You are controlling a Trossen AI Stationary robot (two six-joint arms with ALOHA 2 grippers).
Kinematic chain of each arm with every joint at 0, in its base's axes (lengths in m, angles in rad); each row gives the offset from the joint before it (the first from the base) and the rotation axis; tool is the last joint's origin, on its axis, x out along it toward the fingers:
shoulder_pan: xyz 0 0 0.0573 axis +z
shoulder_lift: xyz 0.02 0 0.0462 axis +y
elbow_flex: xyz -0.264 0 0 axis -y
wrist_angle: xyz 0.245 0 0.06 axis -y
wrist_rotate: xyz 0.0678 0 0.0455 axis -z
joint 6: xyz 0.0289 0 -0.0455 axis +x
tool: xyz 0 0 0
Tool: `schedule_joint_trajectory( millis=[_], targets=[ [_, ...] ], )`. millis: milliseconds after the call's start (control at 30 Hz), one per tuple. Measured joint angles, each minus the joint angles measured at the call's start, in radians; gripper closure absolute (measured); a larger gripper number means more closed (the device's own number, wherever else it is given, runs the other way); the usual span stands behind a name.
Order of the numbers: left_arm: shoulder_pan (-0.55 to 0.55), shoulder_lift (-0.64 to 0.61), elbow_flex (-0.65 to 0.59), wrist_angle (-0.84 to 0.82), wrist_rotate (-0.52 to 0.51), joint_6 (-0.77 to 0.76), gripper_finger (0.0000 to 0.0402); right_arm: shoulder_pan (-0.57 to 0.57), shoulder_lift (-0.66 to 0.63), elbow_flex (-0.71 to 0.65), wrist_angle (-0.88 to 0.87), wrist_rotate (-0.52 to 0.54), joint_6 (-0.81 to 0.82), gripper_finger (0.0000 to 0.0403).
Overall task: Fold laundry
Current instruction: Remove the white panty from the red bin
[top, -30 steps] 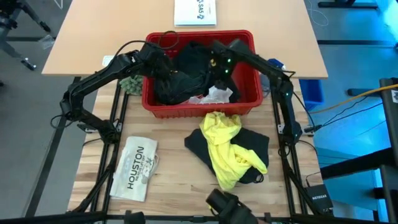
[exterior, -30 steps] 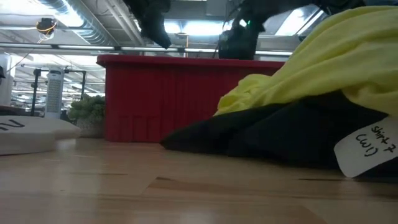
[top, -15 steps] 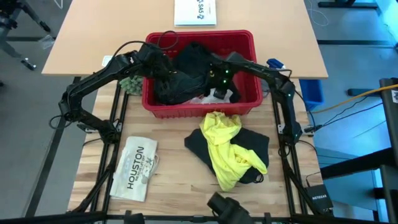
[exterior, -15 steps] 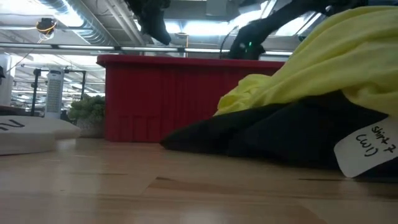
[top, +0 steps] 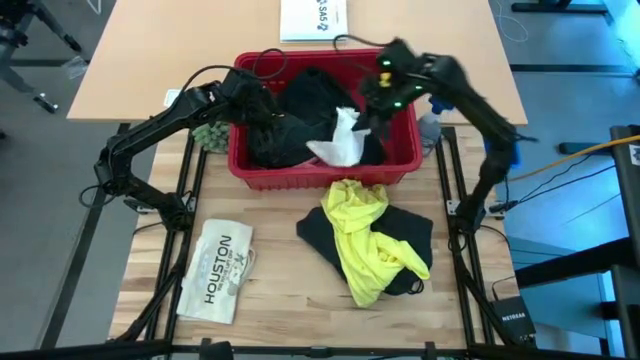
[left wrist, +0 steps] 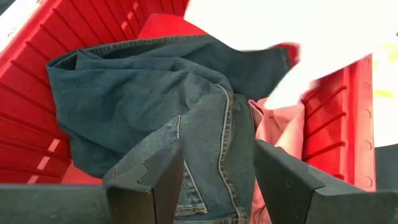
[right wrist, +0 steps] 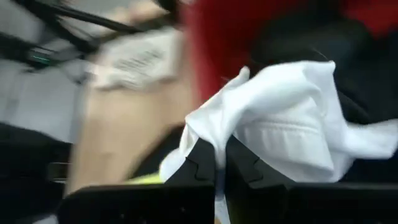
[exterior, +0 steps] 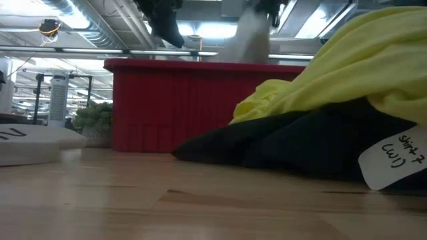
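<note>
The right gripper point(right wrist: 221, 163) is pinched tight on the white cloth point(right wrist: 292, 118), its two dark fingers pressed together with the fabric spilling up and over them; only the right wrist view shows that clamp. The high view instead places it: the right gripper point(top: 368, 108) is raised over the right half of the red basket point(top: 320, 172), with the white cloth point(top: 338, 142) hanging below it down toward the dark trousers point(top: 290, 125) heaped inside. In the low view the cloth point(exterior: 252, 37) appears as a pale blur above the basket's rim point(exterior: 167, 103). The left gripper point(left wrist: 217, 180) hovers above the basket's left part with its fingers spread apart over the denim-textured trousers point(left wrist: 155, 93), holding nothing; its wrist view reveals a pink cloth point(left wrist: 280, 130) tucked against the basket wall. In front of the basket on the table point(top: 290, 290), the yellow T-shirt point(top: 365, 240) lies crumpled across another dark garment point(top: 410, 232), with the HOUSTON item point(top: 220, 268) to its left.
</note>
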Motion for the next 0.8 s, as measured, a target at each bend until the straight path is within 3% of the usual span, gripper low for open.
schedule_joint_trajectory(
  millis=[200, 333, 400, 533, 600, 667, 800],
  targets=[
    [0.0, 0.0, 0.0, 0.001, 0.0, -0.004, 0.0219, 0.168, -0.074, 0.158, -0.06, -0.19, 0.035, 0.0401],
    [0.0, 0.0, 0.0, 0.001, -0.001, -0.022, 0.0219, 0.289, -0.118, 0.152, -0.044, -0.204, 0.114, 0.0401],
    [0.0, 0.0, 0.0, 0.003, 0.0, -0.023, 0.0219, 0.334, -0.123, 0.147, -0.082, -0.125, 0.138, 0.0398],
    [0.0, 0.0, 0.0, 0.005, 0.0, -0.04, 0.0219, 0.396, -0.104, 0.145, -0.174, 0.197, 0.16, 0.0375],
    [0.0, 0.0, 0.0, 0.005, 0.0, -0.046, 0.0219, 0.406, -0.086, 0.145, -0.21, 0.278, 0.156, 0.0355],
    [0.0, 0.0, 0.0, 0.002, 0.0, -0.053, 0.0219, 0.405, -0.069, 0.144, -0.212, 0.251, 0.157, 0.0331],
    [-0.004, 0.0, 0.0, -0.019, 0.0, -0.06, 0.0219, 0.404, -0.041, 0.144, -0.21, 0.038, 0.157, 0.0279]
  ],
)
